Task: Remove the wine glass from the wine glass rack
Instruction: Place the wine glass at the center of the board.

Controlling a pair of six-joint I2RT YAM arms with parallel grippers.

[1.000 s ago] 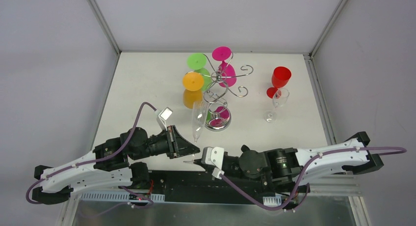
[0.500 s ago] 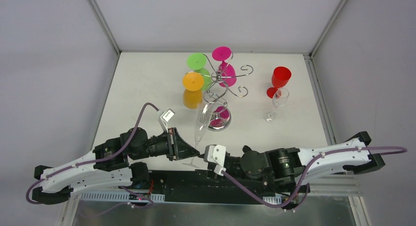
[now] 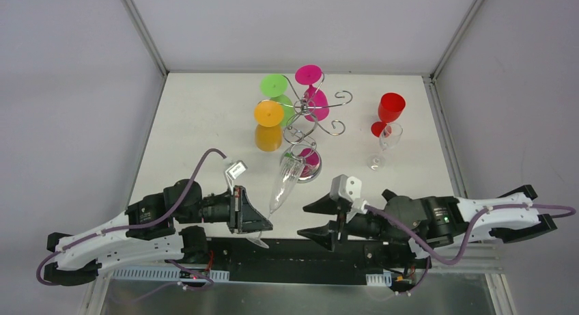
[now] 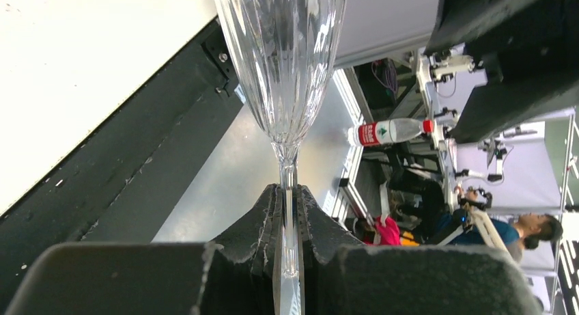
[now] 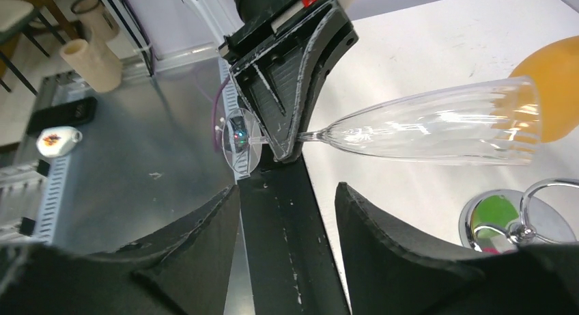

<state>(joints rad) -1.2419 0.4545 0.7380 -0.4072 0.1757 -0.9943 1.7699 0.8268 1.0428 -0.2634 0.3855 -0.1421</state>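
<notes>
wine glass [image 3: 285, 182]: clear ribbed flute with thin walls and a long thin stem. I'd call it light, rigid, slick and easy to snap at the stem.

Best hold is on the stem just under the bowl, and that's where it's held now. left pincer [image 3: 263, 226] is nearly closed, with both pads clamped on the stem. The bowl sits to one side of its fingers and the foot disc to the other.

Long axis runs across the left pincer's fingers. Rim points away from it toward the mirrored base of the wine glass rack [image 3: 307, 113], but doesn't touch. It's leaning, and I can't tell how steeply.

The glass is off the rack, over the near edge of the table [image 3: 205, 124].

right pincer [image 3: 315, 219] has its jaws spread and holds nothing. It's beside the left pincer, level with the foot end and clear of the glass.

Orange, green and magenta glasses hang on the rack, far beyond both pincers.
</notes>
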